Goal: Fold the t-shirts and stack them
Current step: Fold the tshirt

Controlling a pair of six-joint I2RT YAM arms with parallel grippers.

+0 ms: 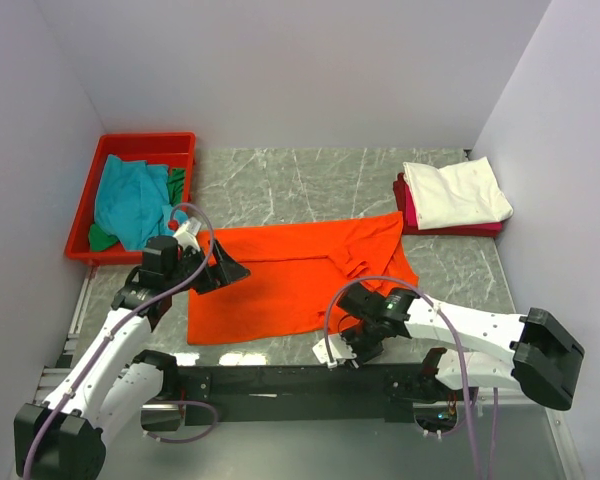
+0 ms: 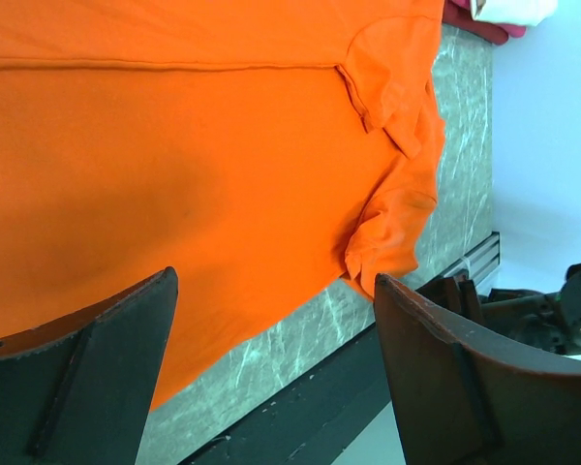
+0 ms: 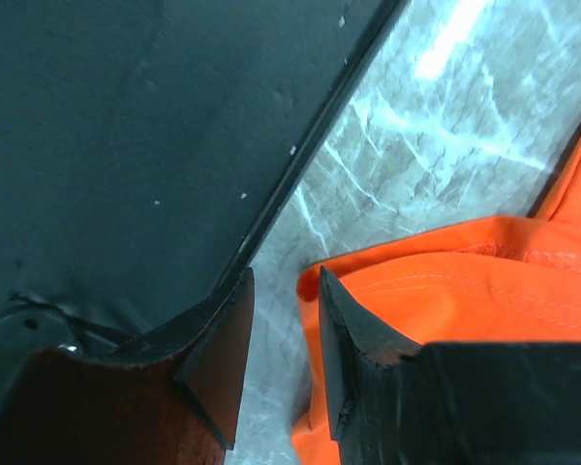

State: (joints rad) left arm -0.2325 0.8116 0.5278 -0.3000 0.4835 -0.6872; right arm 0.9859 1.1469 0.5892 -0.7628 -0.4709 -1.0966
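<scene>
Lying flat at mid-frame, the orange t-shirt [image 1: 290,275] brings its near hem close to the black rail [image 1: 280,378] — bare table [image 1: 280,185] shows above it. The left gripper [image 2: 271,281] hovers wide over its left edge; the right gripper [image 3: 283,276], jaws narrowly parted, sits at the lower-right hem.

White arms [image 1: 100,365] with black joints [image 1: 550,360], purple cables [image 1: 380,279] and dark wedge-shaped claw fingers [image 2: 107,373].

Six t-shirts are in view: one orange t-shirt [image 1: 290,280], one teal t-shirt [image 1: 130,200], one green t-shirt [image 1: 102,238], one white t-shirt [image 1: 455,190], one magenta t-shirt and one dark red t-shirt [image 1: 410,208]. There is one red tray [image 1: 145,142]. There are two grippers: one left gripper [image 2: 276,281] and one right gripper [image 3: 284,276].
</scene>
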